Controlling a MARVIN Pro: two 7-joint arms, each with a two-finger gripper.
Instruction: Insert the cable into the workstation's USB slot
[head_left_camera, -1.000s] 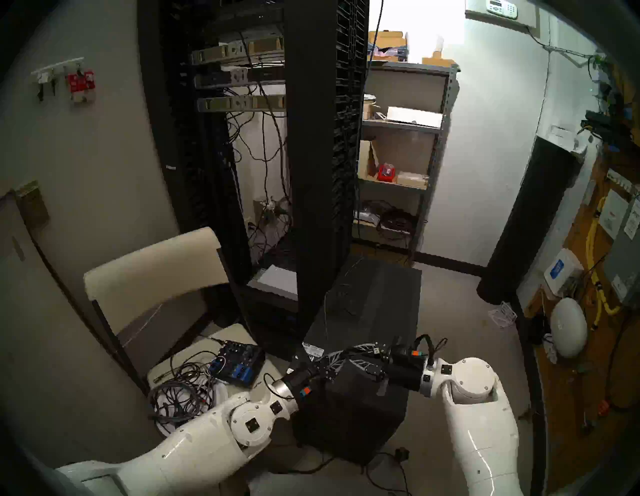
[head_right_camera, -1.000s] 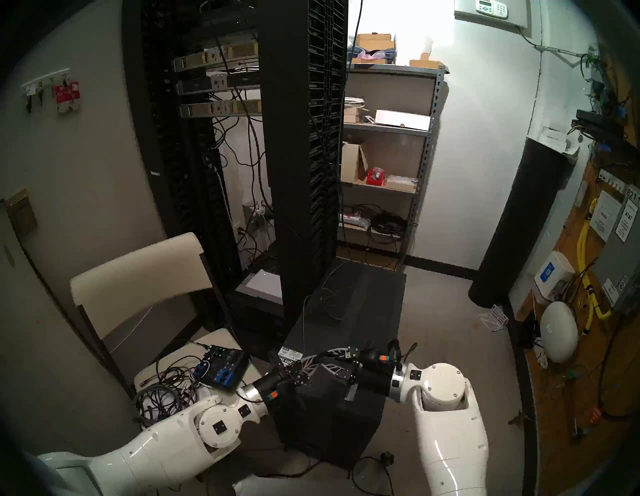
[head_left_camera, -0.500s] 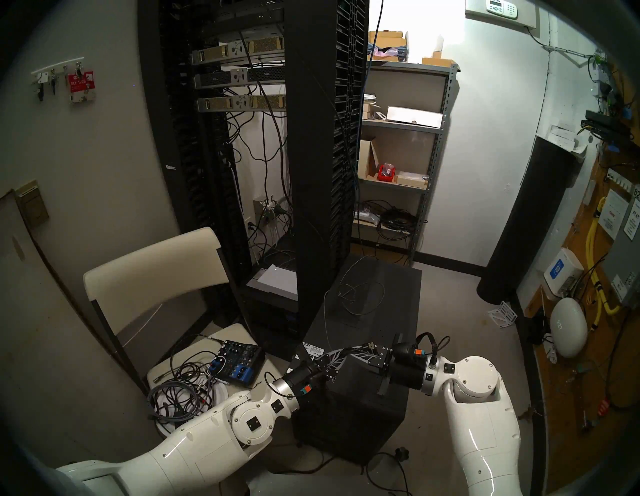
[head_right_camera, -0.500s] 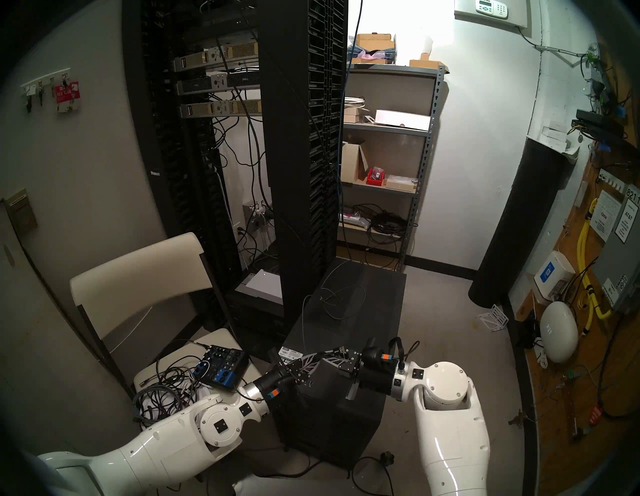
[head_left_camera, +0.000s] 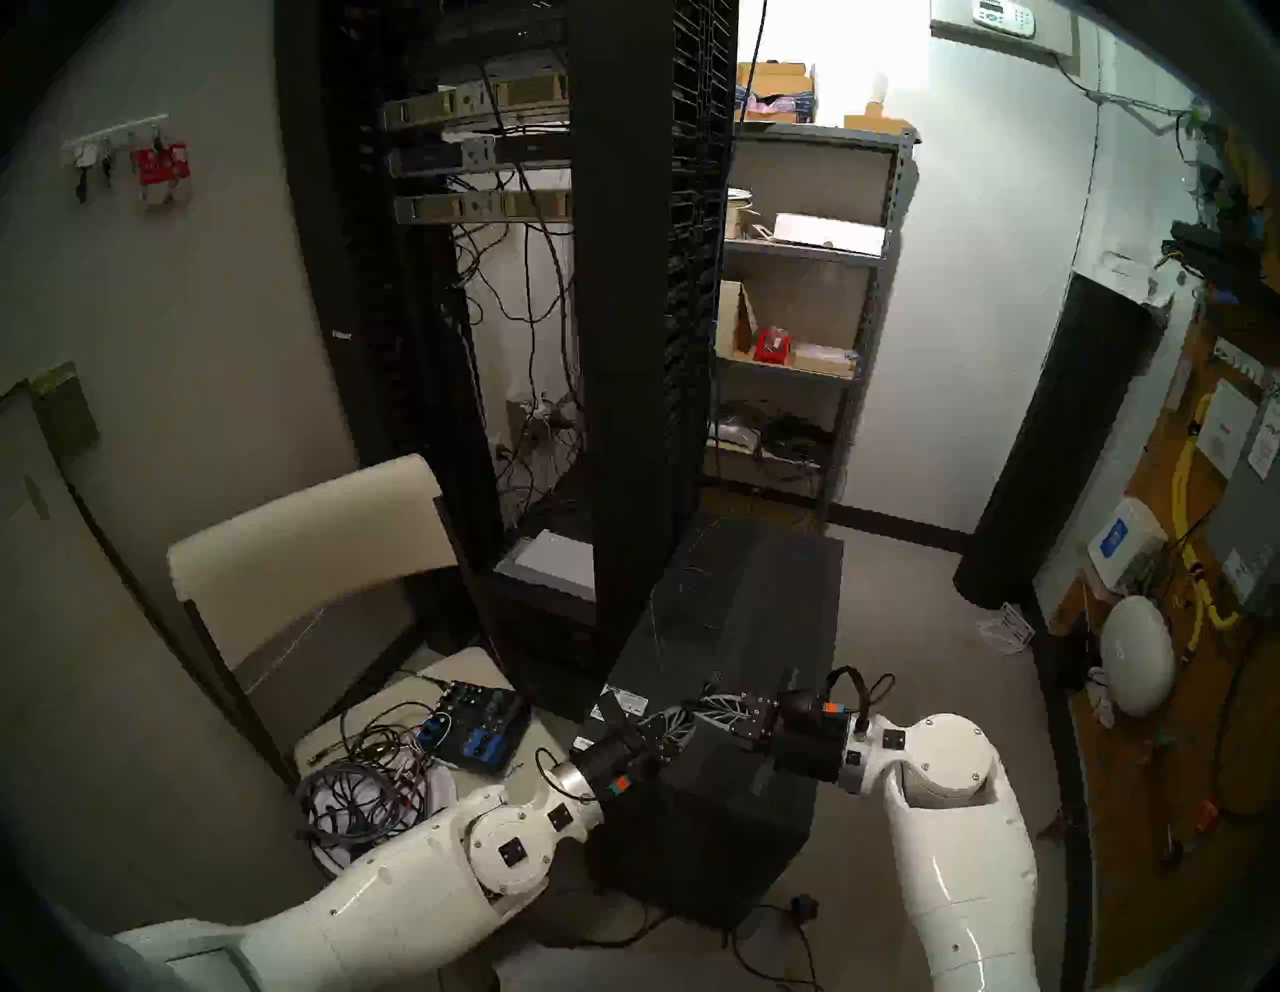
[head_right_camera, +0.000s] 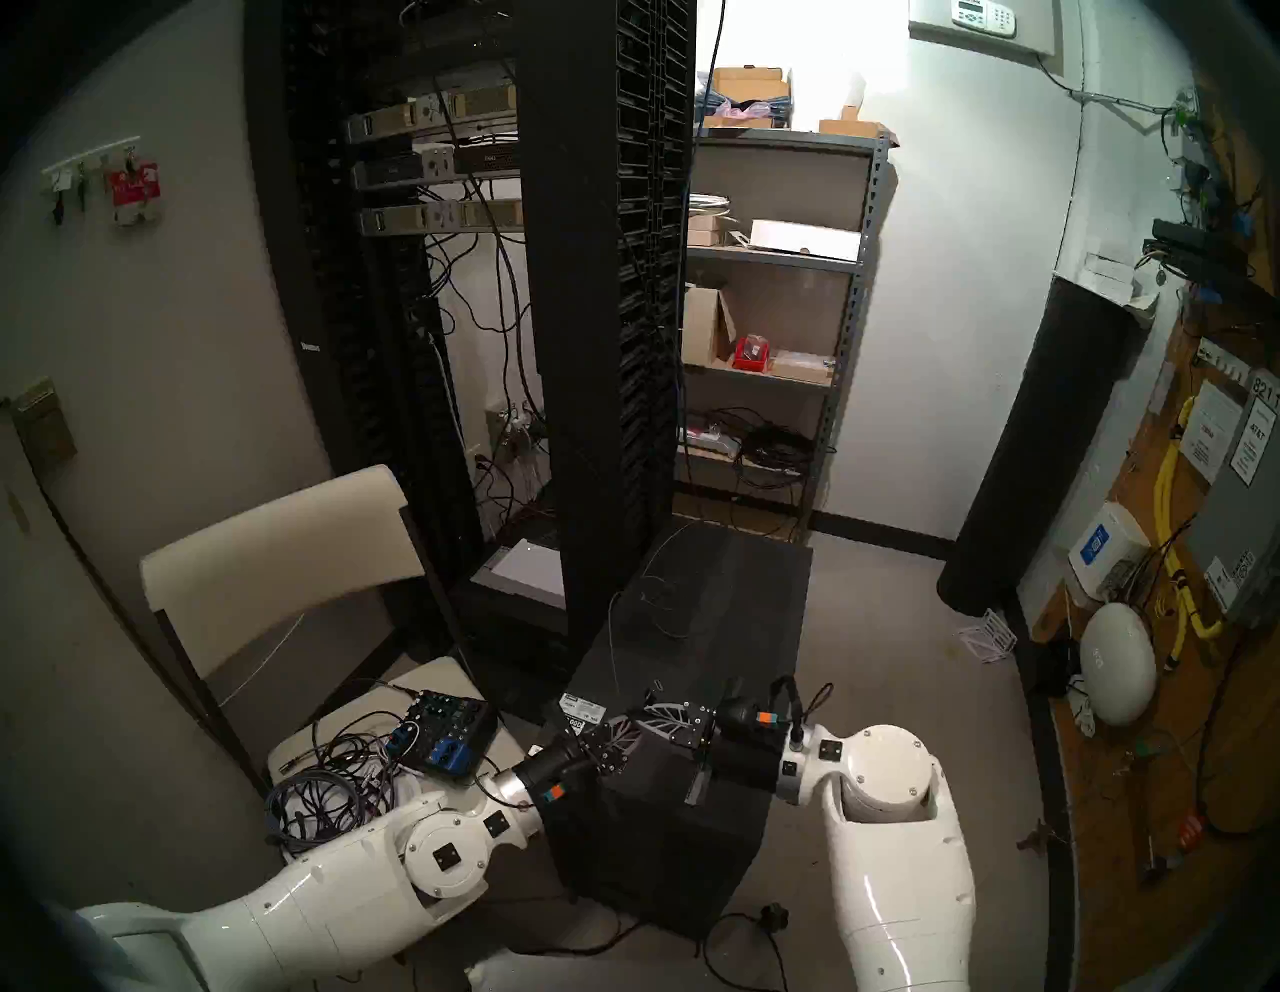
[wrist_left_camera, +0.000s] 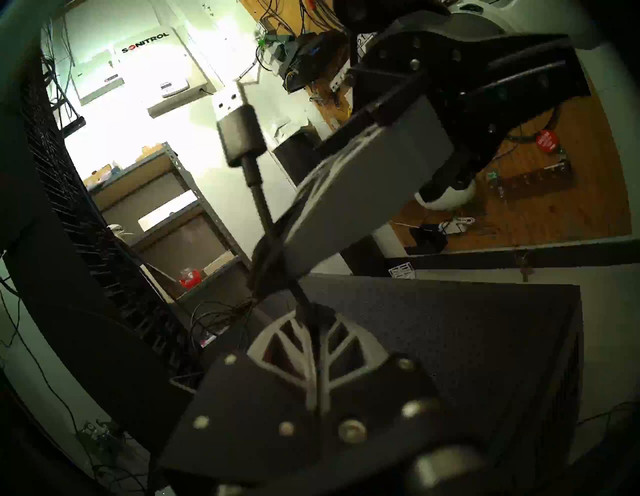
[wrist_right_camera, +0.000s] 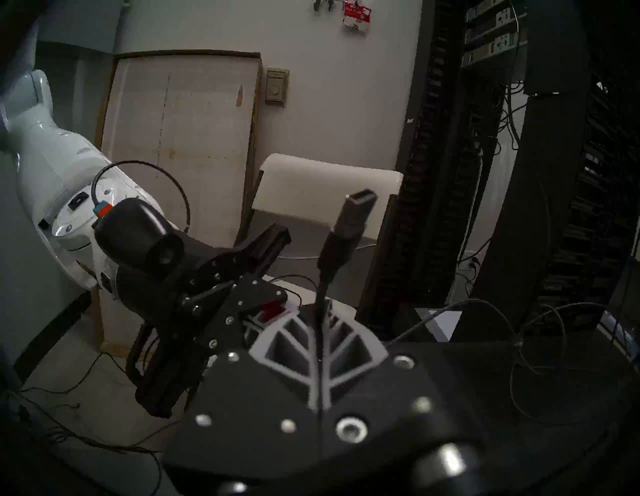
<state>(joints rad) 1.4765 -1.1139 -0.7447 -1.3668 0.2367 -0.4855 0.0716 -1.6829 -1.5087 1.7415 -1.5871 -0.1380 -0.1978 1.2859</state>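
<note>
Both arms' fingers pinch the cable (wrist_left_camera: 263, 214) – its plug (wrist_left_camera: 239, 131) stands upright above the workstation (head_left_camera: 748, 623)'s near edge – the 2 grips just apart.

Both head views look down from above and behind the arms onto the workstation (head_left_camera: 748, 609), server rack (head_left_camera: 637, 277) and chair (head_left_camera: 305, 533), nearly the same picture. The left wrist view sits close behind its left tool (wrist_left_camera: 313, 313), facing the shelves (wrist_left_camera: 166, 194). The right wrist view, equally close, faces the chair and rack. Both wrist views share the plug (wrist_left_camera: 240, 133).
</note>
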